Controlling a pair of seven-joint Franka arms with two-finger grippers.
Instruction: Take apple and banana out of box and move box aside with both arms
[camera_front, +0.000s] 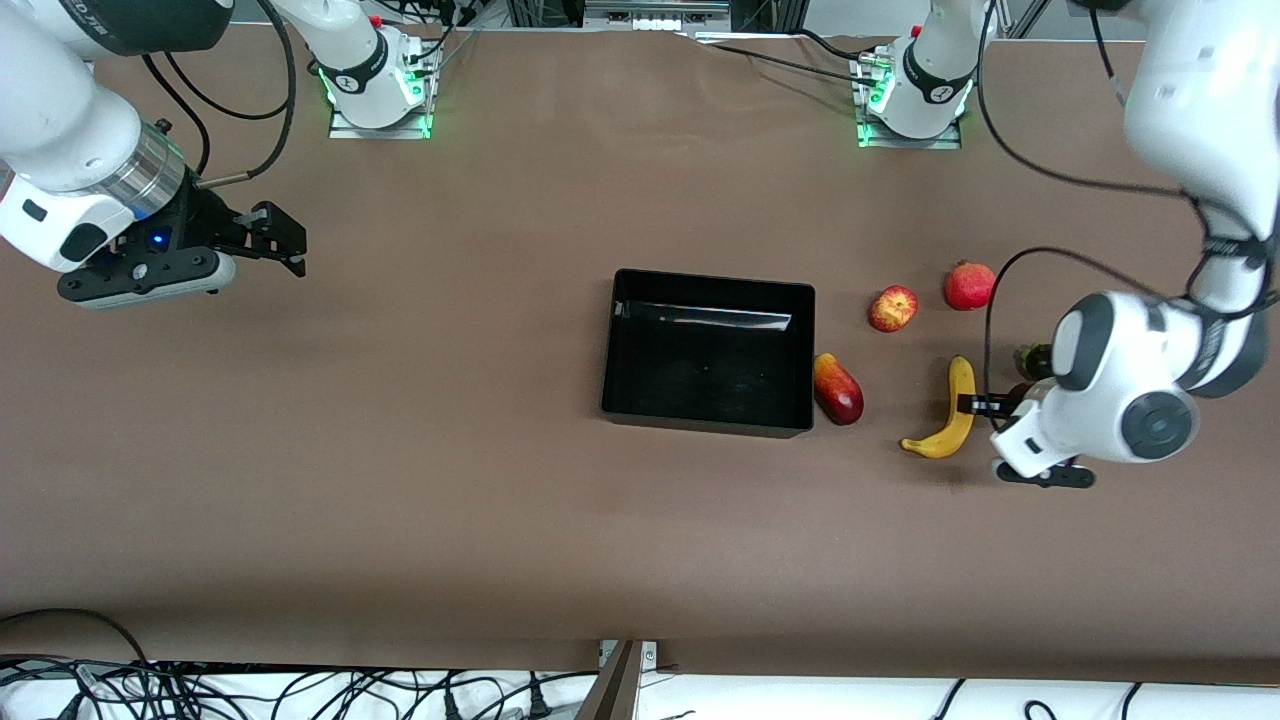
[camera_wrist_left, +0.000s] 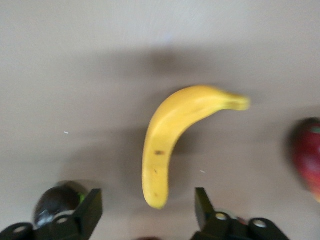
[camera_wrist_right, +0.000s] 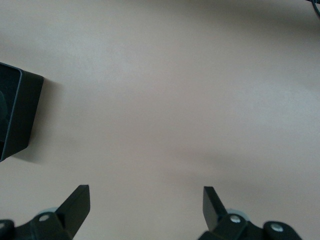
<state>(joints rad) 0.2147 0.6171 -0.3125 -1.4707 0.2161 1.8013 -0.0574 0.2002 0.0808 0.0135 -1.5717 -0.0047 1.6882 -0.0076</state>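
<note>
Left claw (camera_wrist_left: 147, 207) spread over one banana (camera_front: 948, 412), one apple (camera_front: 892, 308), one eggplant (camera_front: 708, 352)

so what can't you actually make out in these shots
- Dark round object beside the left gripper: left wrist view, partly covered by a finger; front view, mostly hidden by the left arm. Looks like an eggplant.
- Mango: left wrist view, cut off by the frame edge and blurred.
- Box: right wrist view, only one corner in frame; its inside shows only partly there.
- Right gripper: only the fingertips show in its wrist view, open over bare table.
</note>
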